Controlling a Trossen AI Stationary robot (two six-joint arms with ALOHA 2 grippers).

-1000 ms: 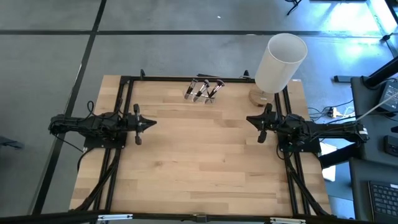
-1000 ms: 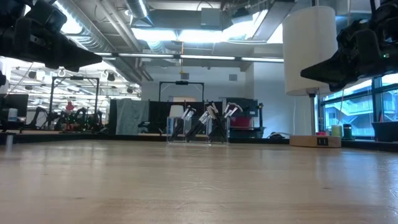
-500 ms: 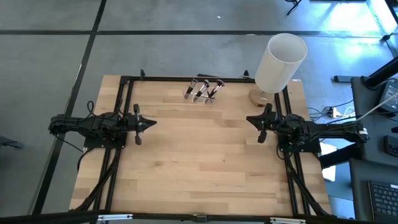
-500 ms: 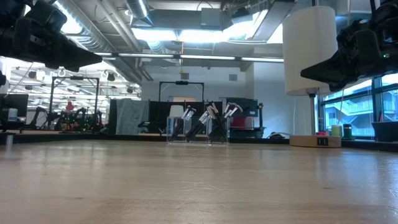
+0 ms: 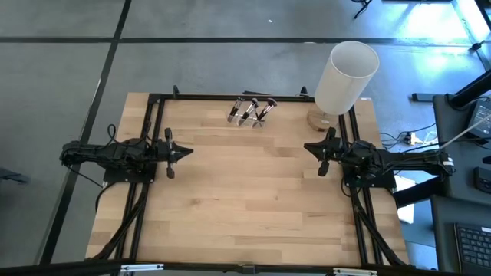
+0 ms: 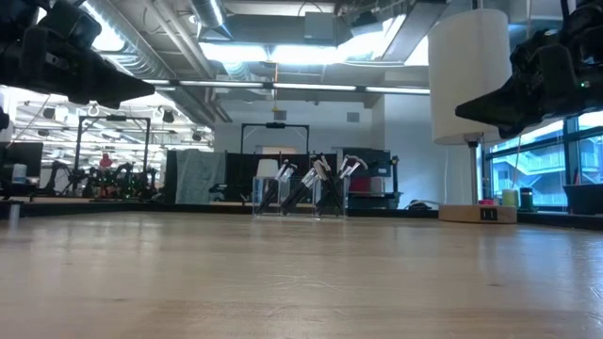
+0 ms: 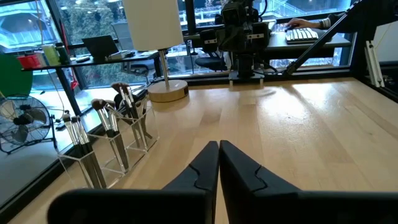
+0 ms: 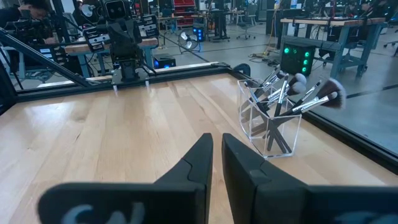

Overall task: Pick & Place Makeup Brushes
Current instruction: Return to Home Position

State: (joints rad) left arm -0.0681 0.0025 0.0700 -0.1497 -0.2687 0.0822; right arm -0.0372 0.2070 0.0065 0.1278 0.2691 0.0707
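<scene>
Fingers of your left gripper lie together with nothing between them. The right gripper shows only a sliver of gap and is empty too. Both hang above their own sides of the table, facing each other and well apart. The makeup brushes stand bristles-up in the transparent organizer at the far edge, and no brush is left on the wood. To settle home cleanly, keep each wrist level and pulled back, without swinging toward the organizer. Mind the white lamp, which stands just beside your right arm at the far corner. It is the one thing near enough to clip.
</scene>
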